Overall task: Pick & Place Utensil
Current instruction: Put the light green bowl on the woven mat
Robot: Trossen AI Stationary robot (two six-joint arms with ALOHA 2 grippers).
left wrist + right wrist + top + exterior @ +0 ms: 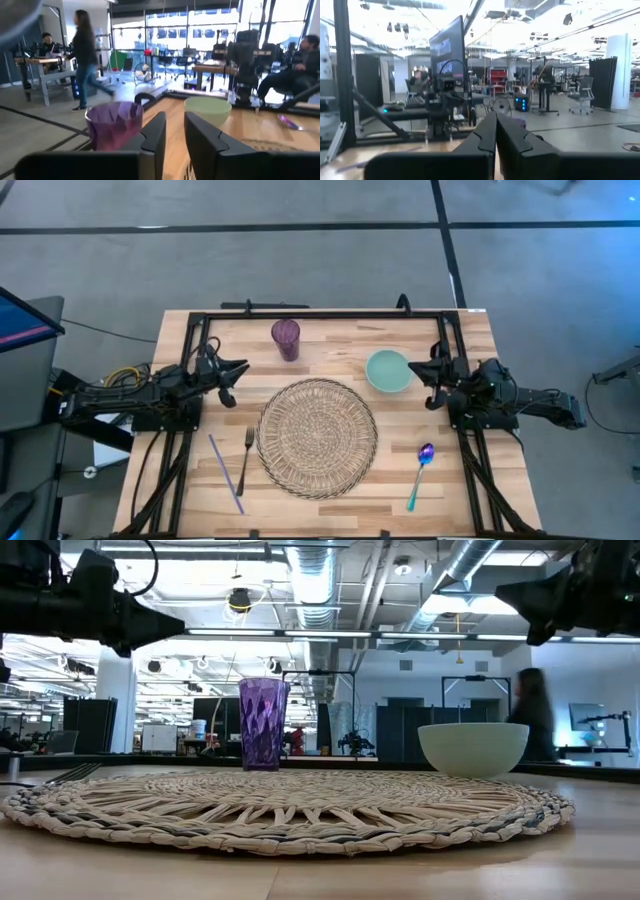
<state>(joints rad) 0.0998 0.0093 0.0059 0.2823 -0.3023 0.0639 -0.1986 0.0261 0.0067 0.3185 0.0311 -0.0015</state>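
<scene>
A dark fork (246,460) and a thin purple stick (226,473) lie on the wood left of a round woven placemat (318,437). A spoon (421,475) with a purple bowl and a teal handle lies right of the mat, also seen as spoon (290,121). My left gripper (235,377) hovers above the table's left side, beyond the fork, open by a narrow gap (175,135). My right gripper (425,378) hovers beside the green bowl, shut (496,132). Neither touches anything.
A purple faceted cup (286,338) stands near the far edge, and a pale green bowl (388,370) stands right of it, close to my right gripper. A black frame (320,313) runs along the far and side edges. People move in the room beyond.
</scene>
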